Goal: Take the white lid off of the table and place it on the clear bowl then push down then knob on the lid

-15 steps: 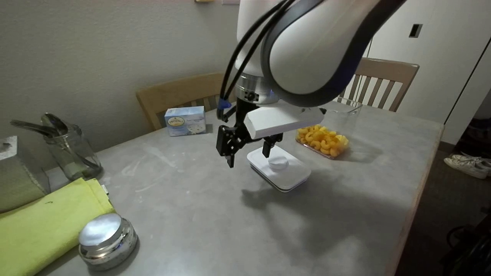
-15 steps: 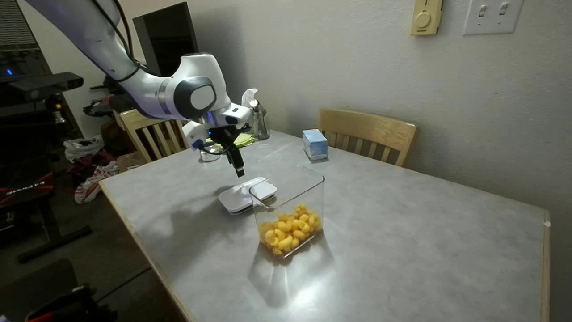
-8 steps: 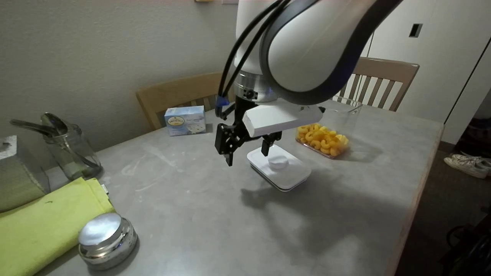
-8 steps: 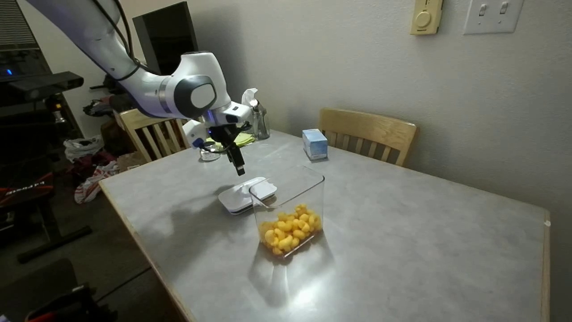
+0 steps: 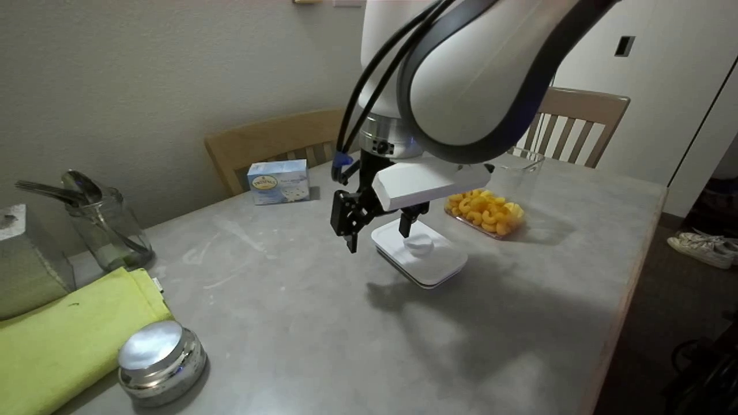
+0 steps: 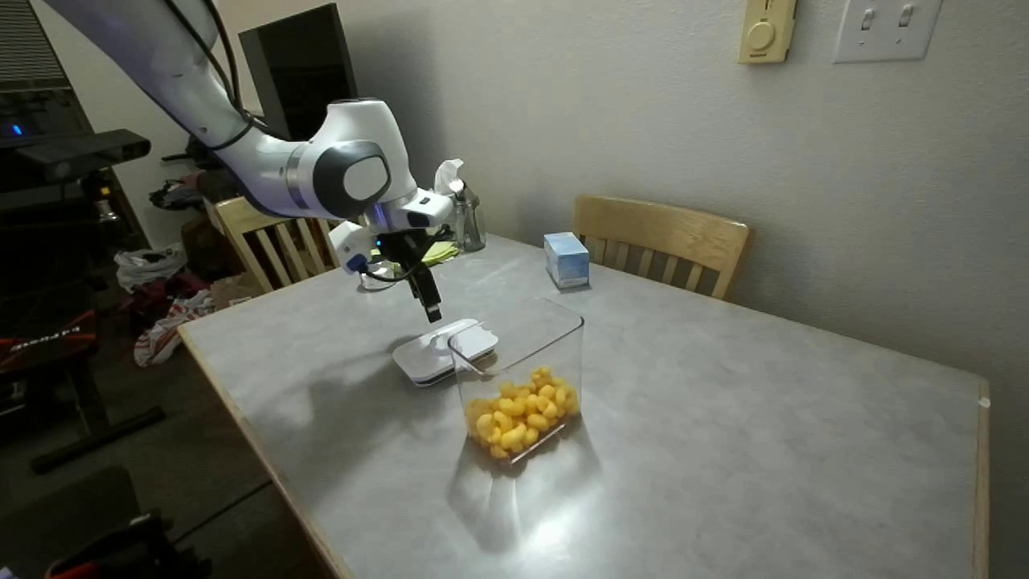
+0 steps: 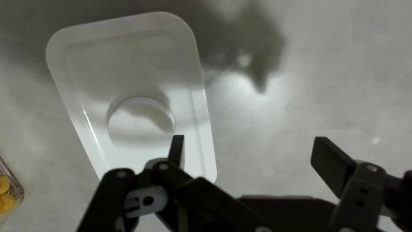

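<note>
The white rounded-rectangular lid (image 5: pixel 431 263) lies flat on the grey mottled surface (image 6: pixel 764 418), its raised knob (image 7: pixel 141 120) uppermost. Near it, but apart, stands the lidless clear container (image 6: pixel 556 354), partly filled with curved yellow food pieces (image 6: pixel 522 414). The gripper (image 7: pixel 249 141) hangs above with its fingers (image 7: pixel 176 149) spread wide and nothing between them; in the wrist view one finger shows over the lid beside the knob, the other over the surface. The step in hand is judged to be lining up for the grasp, with lifting, placing and pressing all to come. The next move appears to call for a sideways shift toward the container until the fingers straddle the knob, then a straight descent and a pinch firm enough to lift the lid level.
</note>
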Robot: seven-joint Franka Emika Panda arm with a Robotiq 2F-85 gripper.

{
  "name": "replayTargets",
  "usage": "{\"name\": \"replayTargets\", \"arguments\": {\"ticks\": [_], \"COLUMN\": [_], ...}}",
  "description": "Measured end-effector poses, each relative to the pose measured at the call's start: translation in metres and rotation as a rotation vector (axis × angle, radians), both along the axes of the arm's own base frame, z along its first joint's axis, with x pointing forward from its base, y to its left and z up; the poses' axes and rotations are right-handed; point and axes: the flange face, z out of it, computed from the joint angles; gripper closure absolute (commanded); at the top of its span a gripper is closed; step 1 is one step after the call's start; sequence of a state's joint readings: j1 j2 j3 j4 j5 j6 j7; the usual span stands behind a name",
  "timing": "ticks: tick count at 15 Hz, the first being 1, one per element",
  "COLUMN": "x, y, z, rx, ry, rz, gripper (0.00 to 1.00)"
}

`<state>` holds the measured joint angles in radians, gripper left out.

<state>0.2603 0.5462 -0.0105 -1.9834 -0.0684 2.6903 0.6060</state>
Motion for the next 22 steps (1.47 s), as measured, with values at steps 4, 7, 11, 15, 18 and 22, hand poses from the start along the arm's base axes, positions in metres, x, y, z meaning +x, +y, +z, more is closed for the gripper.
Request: {"name": "replayTargets", "arguments": {"ticks": [4,7,11,15,18,22], "x": [-0.008,-0.019,-0.036,-0.041,-0.041,-0.041], "y": [-0.01,-0.024,-0.046,-0.052,-0.05,-0.05], "z": [-0.009,-0.015,-0.018,-0.017,-0.017,-0.017], "rx": [-0.002,-0.004,-0.008,-0.007,-0.006,-0.006], "ry": [-0.006,-0.021,-0.049,-0.058,-0.059,-0.059], "rz": [-0.011,-0.025,-0.051,-0.059,-0.057,-0.057], "gripper": [0.0,0.0,0.0,0.0,0.0,0.0]}}
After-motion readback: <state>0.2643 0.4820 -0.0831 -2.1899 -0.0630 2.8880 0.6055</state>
